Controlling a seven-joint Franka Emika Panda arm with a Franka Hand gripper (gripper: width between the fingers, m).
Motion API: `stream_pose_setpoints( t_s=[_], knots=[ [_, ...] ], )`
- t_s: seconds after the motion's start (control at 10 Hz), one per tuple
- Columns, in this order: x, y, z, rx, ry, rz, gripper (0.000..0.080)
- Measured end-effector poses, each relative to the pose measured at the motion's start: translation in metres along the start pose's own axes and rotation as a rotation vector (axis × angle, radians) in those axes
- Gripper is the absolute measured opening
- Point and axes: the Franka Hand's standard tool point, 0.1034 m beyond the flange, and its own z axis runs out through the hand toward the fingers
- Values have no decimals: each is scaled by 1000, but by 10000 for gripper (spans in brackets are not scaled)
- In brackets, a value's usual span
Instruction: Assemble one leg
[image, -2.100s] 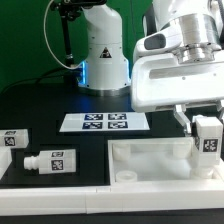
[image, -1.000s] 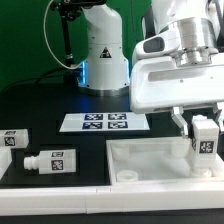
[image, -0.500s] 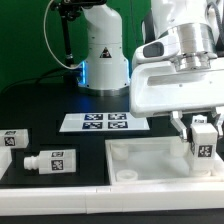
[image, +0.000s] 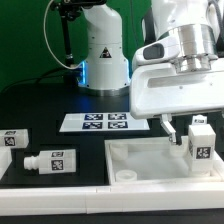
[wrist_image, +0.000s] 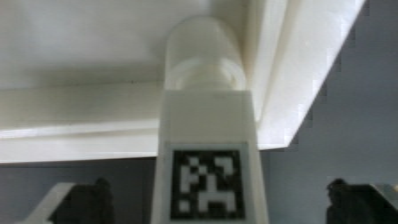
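A white leg (image: 198, 142) with a black-and-white tag stands upright at the near corner of the white rimmed top (image: 150, 147), on the exterior view's right. My gripper (image: 192, 131) is open around it, one finger on each side. In the wrist view the leg (wrist_image: 210, 150) is centred between the two dark fingertips (wrist_image: 80, 202), with a clear gap on both sides. Its rounded end rests against the top's inner corner (wrist_image: 89, 110). My gripper (wrist_image: 217, 203) holds nothing.
Two more white legs lie on the black table at the exterior view's left, one (image: 14, 139) behind the other (image: 50, 160). The marker board (image: 104, 122) lies behind the top. My base (image: 103, 55) stands at the back.
The fingers have opened and let go of the leg. The leg has come down slightly and now stands in the top's corner. The other legs have not moved.
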Motion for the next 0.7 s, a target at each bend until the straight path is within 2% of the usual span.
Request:
stream_pose_setpoints(
  t_s=[0.1,0.4,0.7],
  knots=[
    [5,-3,0,14,-91,11,639],
    [21,6,2,33,-340,36,648],
    [8,9,3,29,-550,109,648]
  ],
)
